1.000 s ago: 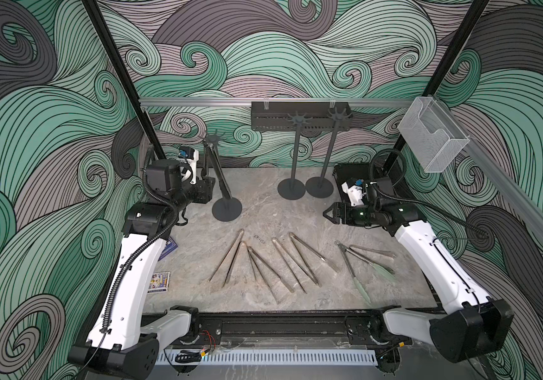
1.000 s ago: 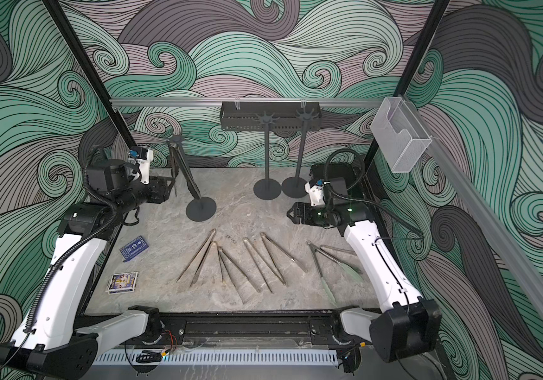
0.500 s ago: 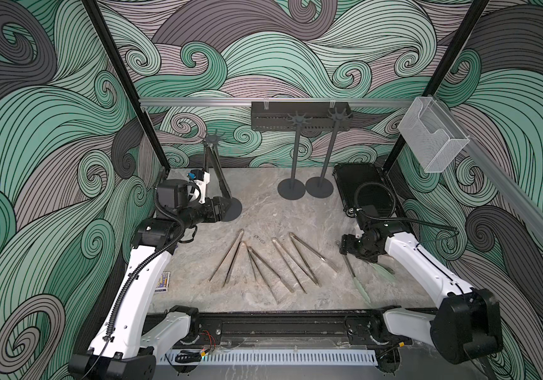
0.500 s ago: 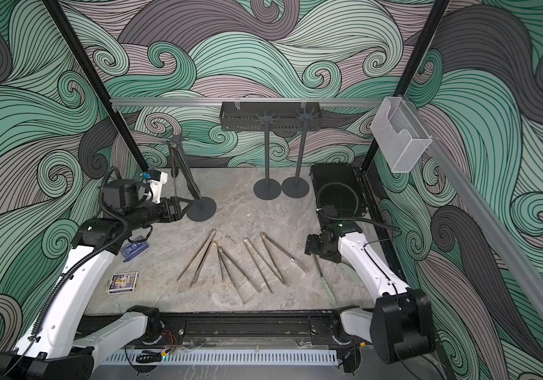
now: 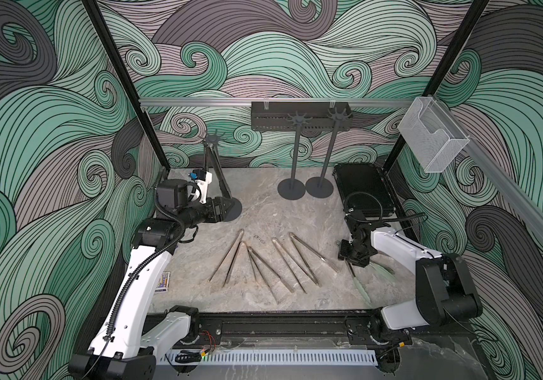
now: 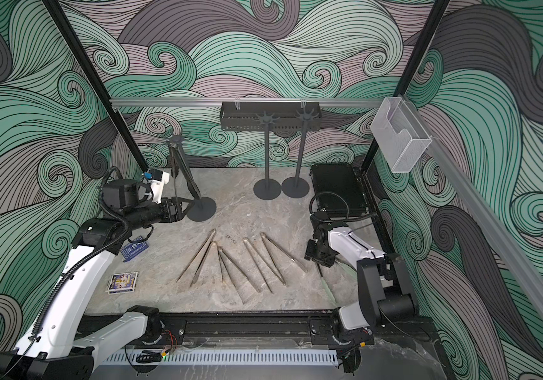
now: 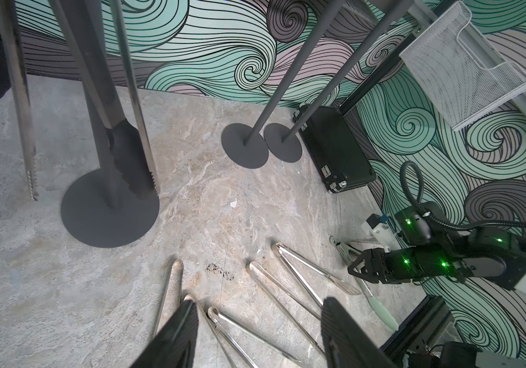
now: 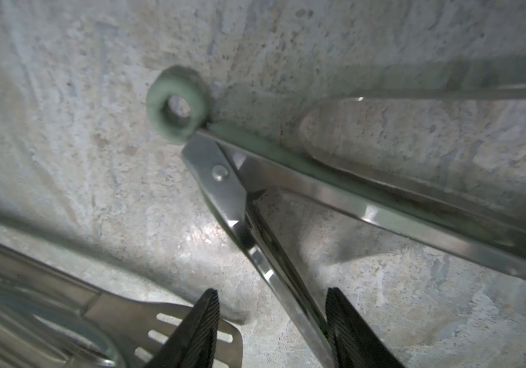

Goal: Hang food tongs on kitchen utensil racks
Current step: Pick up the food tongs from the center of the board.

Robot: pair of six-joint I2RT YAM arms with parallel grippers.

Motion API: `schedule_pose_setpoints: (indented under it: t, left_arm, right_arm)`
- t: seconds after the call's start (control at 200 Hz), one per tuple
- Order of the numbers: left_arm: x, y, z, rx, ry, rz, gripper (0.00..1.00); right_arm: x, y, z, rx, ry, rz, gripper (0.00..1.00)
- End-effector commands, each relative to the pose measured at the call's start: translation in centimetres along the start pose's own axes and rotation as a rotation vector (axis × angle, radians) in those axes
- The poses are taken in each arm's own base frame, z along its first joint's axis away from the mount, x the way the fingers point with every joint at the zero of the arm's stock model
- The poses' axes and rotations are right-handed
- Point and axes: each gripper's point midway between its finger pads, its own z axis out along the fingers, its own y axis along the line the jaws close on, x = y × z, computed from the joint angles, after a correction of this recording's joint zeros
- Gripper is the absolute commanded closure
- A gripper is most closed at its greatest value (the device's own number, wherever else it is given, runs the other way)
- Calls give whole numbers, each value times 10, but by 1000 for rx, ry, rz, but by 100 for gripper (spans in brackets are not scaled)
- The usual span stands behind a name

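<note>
**Right claw straddling the pale-green tongs**

In both top views my right claw (image 5: 351, 260) is low over the marble table (image 5: 263, 204). It sits at the hinge end of the pale-green tongs (image 5: 364, 286), which lie flat at the right end of the row. The bare steel tongs (image 5: 257, 263) lie fanned out beside them. My left claw (image 6: 186, 209) hovers well above the table near the left rack (image 6: 178, 154). The two other racks (image 5: 296, 158) stand side by side at the back.

From the left wrist, the left claw (image 7: 261, 337) stands wide and grips nothing. Black-tipped tongs (image 7: 127, 153) hang down the left rack to just above its base.

From the right wrist, the right claw (image 8: 273, 325) straddles one steel arm of the pale-green tongs (image 8: 223, 178), a little past the rivet. That arm runs close along one finger and a gap shows at the other, so I see no clamp yet. The green hanging ring (image 8: 175, 105) lies flat on the table.
</note>
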Motion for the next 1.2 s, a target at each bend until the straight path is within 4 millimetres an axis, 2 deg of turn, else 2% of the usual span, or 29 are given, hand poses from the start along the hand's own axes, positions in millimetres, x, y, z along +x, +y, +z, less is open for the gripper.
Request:
schedule_pose_setpoints:
  t: [0.0, 0.255, 0.415, 0.615, 0.745, 0.921, 1.001, 1.126, 1.196]
  left_arm:
    - [-11, -13, -11, 32, -35, 42, 38]
    - [-12, -14, -12, 35, -36, 46, 38]
    - [-12, -16, -14, 37, -37, 52, 38]
    - [-12, -17, -15, 43, -36, 54, 38]
    - [-12, -16, -15, 41, -36, 56, 38]
    - [-11, -15, -14, 38, -30, 60, 38]
    - [-10, -15, -14, 34, -26, 63, 38]
    - [-10, -15, -15, 30, -26, 70, 38]
    - [-11, -16, -16, 35, -27, 77, 38]
  right_arm:
    - [2, -6, 9, 29, 5, 22, 50]
    - [10, -11, 23, 50, 36, 34, 60]
    - [12, -12, 24, 61, 36, 26, 67]
    - [10, -11, 21, 54, 31, 8, 62]
    - [6, -4, 18, 32, 30, -8, 76]
    - [3, 3, 24, 27, 50, -24, 88]
    - [0, 6, 23, 27, 47, -36, 100]
    - [-9, 14, 15, 11, 28, -78, 100]
    - [-16, 20, 0, 3, 8, -125, 100]
